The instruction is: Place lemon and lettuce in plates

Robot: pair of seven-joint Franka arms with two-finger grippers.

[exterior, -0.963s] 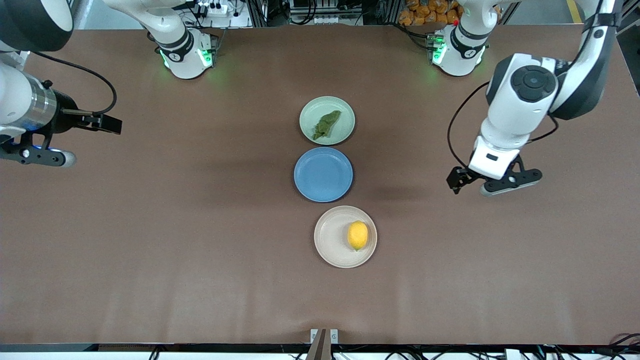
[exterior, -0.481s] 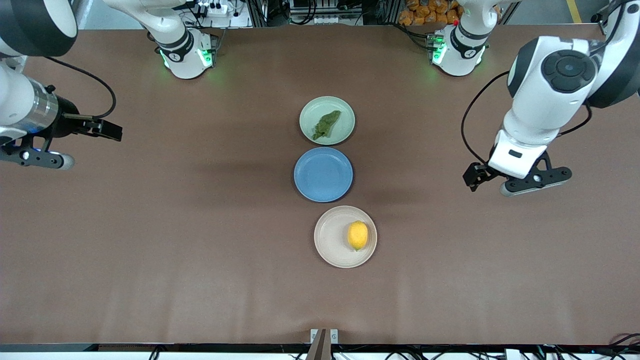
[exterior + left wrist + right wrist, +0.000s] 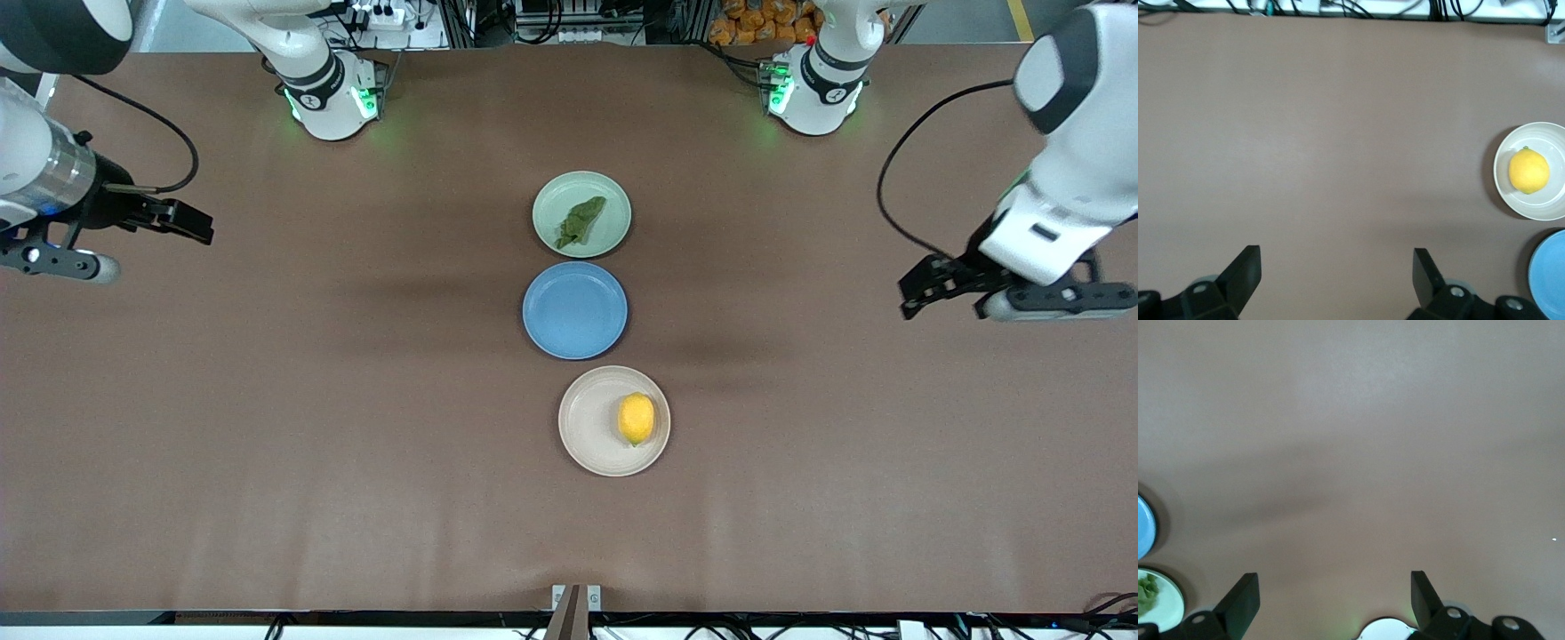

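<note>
Over the counter [image 3: 267,427] ends I see left gripper [image 3: 920,286] and right gripper [image 3: 191,222] spread, empty; lemon [image 3: 636,418] sits in the beige plate [image 3: 587,436], lettuce [image 3: 580,220] in the green plate [image 3: 613,233].

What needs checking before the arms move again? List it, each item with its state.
1. Lemon lies in the beige plate: ok.
2. Lettuce lies in the pale green plate: ok.
3. Blue plate, between the two, holds nothing: ok.
4. Left pincer open and holding nothing, over bare table toward the left arm's end: ok.
5. Right pincer open and holding nothing, over bare table toward the right arm's end: ok.
6. Neither arm over any plate: ok.
</note>
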